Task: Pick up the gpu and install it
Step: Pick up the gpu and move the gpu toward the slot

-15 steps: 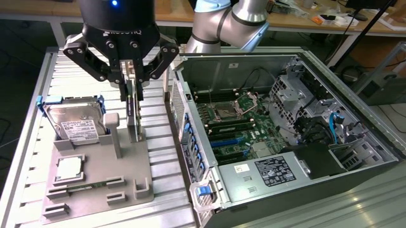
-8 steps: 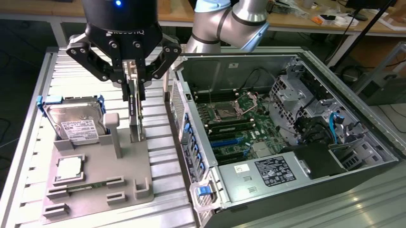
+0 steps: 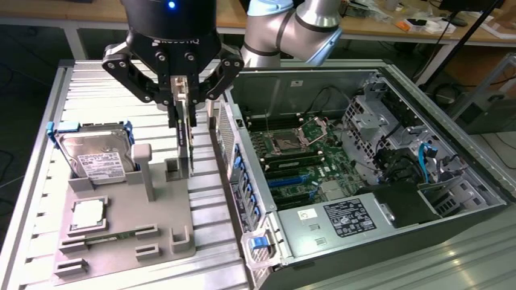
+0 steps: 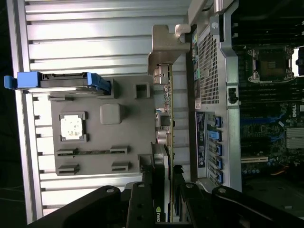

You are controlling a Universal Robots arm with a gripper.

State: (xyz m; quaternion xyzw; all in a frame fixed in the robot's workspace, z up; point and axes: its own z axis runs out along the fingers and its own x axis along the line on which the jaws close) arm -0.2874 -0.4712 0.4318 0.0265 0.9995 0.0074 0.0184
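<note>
Jaws partly closed, pinching the graphics card (image 3: 186, 145) by its upper edge; it hangs upright below them, likely to clear the slot in the grey holder (image 3: 121, 248).

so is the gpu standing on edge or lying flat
On edge: the gpu stands vertical in the gripper, lower end at the grey holder.

The gripper (image 3: 182, 109) clasps the gpu (image 3: 187, 148) upright at the grey fixture (image 3: 121, 248), beside the open case (image 3: 229, 133).
</note>
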